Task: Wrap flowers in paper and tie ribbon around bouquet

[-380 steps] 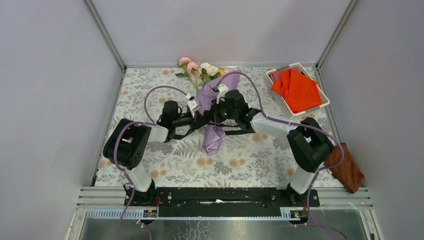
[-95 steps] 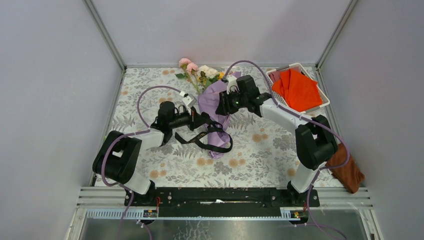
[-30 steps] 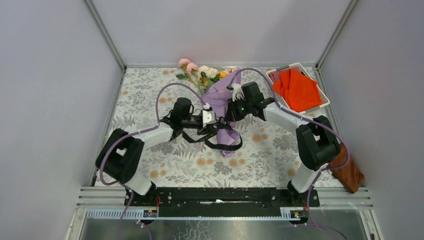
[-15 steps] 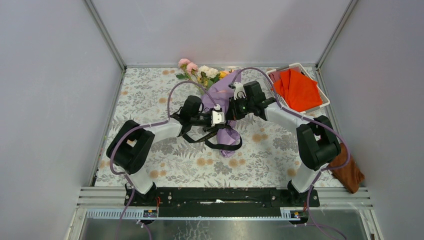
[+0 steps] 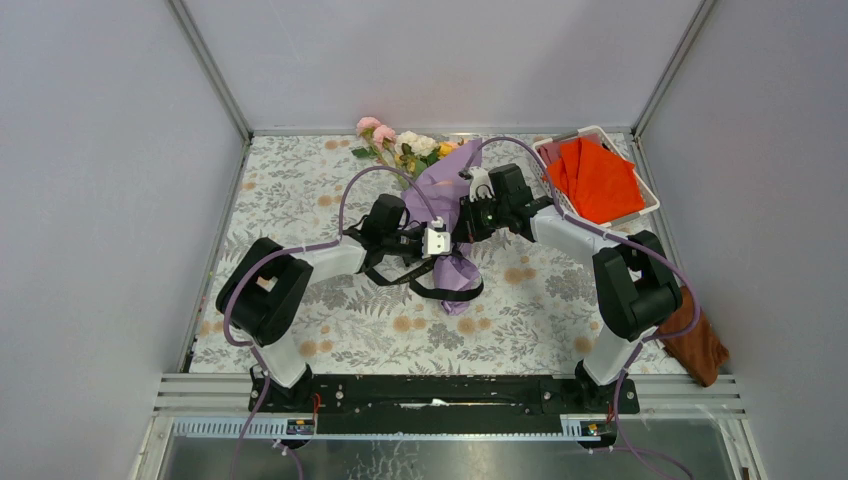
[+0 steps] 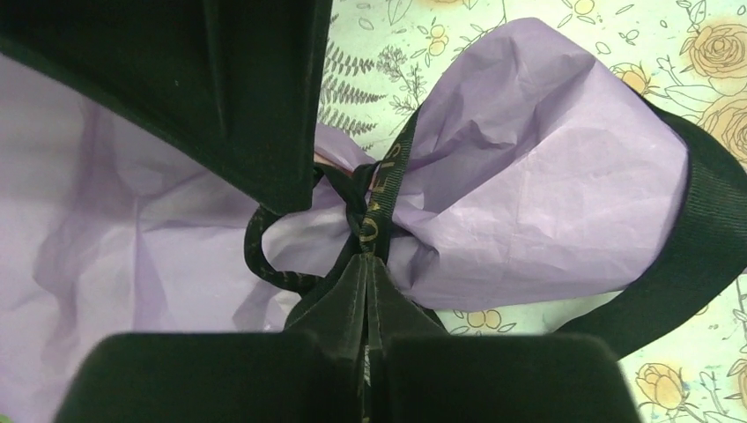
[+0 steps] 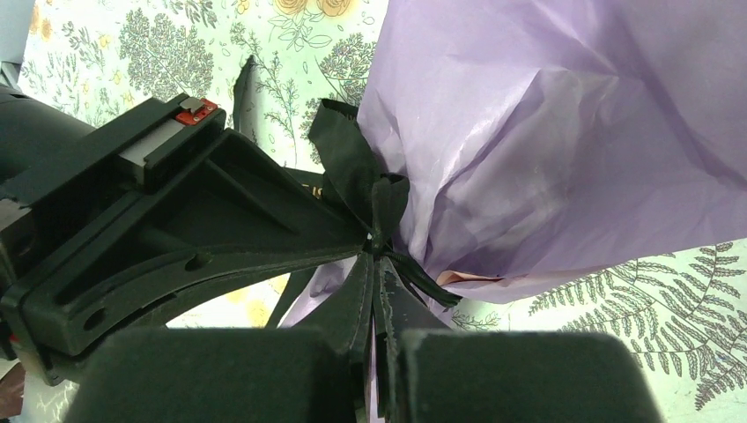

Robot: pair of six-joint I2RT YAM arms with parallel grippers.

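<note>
Since half a second ago the left gripper has shut; its jaws now pinch the ribbon just under the knot, at the bouquet neck. Over the last second it has also slid right to get there. Tip to tip with it, the right gripper stays fully closed on another strand of ribbon. The bouquet lies mid-table as before, narrow end toward the bases.

Nearest the bases, open table runs across between the two arms, and a wide ribbon loop curls round the bouquet's near end. Room is open left of the left arm up to the wall. On the right, a brown cloth lies past the table edge, and further back a basket holding an orange cloth sits near the right forearm. The flowers poke out by the far edge, close to the back wall.

The paper is thin, lilac and crinkled, cinched at the neck and puffed out either side. The ribbon is flat, woven and black, with gold lettering. Ferns and roses pattern the table cover
</note>
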